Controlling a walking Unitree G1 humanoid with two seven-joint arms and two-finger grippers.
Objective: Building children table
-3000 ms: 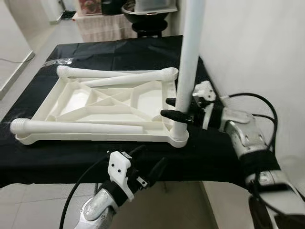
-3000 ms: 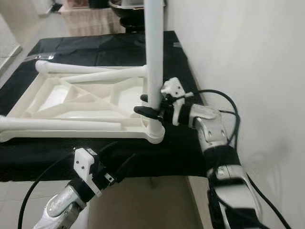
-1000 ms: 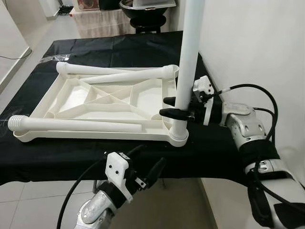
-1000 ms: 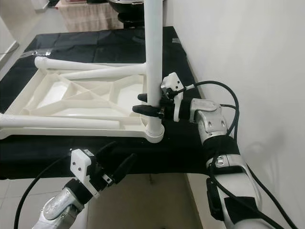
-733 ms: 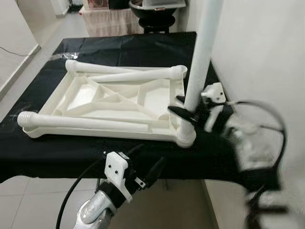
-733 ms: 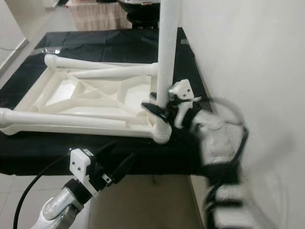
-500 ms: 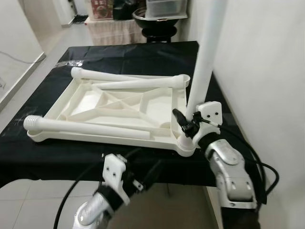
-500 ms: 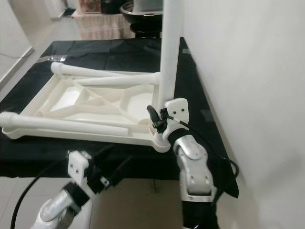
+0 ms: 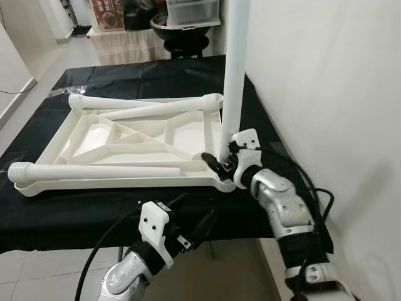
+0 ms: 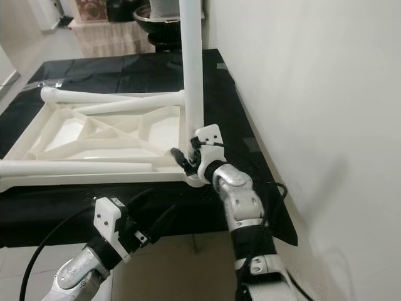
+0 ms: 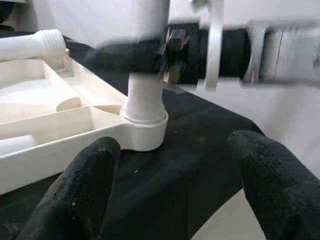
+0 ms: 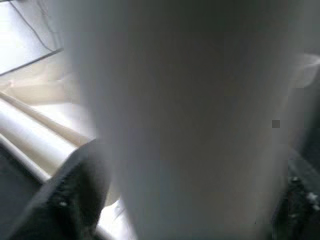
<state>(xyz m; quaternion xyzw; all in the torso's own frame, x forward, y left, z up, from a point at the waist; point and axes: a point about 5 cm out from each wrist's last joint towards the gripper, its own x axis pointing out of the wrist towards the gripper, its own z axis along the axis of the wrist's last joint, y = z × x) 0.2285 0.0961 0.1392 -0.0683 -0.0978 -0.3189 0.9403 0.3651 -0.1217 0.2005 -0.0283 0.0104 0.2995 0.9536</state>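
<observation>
Upside-down cream plastic tabletop with ribbed underside (image 9: pixel 131 141) lying flat on black-covered desk (image 9: pixel 150 75), mid frame in the head views. One long white plastic leg standing upright (image 9: pixel 233 75) in the tabletop's corner socket, lower right of the tabletop, next to the white wall (image 9: pixel 326 94). Right gripper (image 9: pixel 218 164) at the base of that upright leg just above the socket, fingers clamped on the leg from both sides; right wrist view mostly a blurred close-up of the leg surface (image 12: pixel 190 125). Three more white legs loose on the tabletop: one along the near edge with threaded end at lower left (image 9: pixel 94 170), two lying close together along the far edge (image 9: pixel 144 105), threaded ends visible. Left gripper (image 9: pixel 197 219) low at bottom centre, above desk height at the desk's front edge, fingers spread apart, holding nothing; in the left wrist view both black fingertips (image 11: pixel 90 180) wide apart, pointing at the socketed leg base (image 11: pixel 145 125) with the right gripper across it behind. Black cable (image 9: pixel 100 251) looping off the left arm. Dark round pedestal basin (image 9: pixel 178 28) and cloth-draped furniture beyond the desk, top centre of frame.
</observation>
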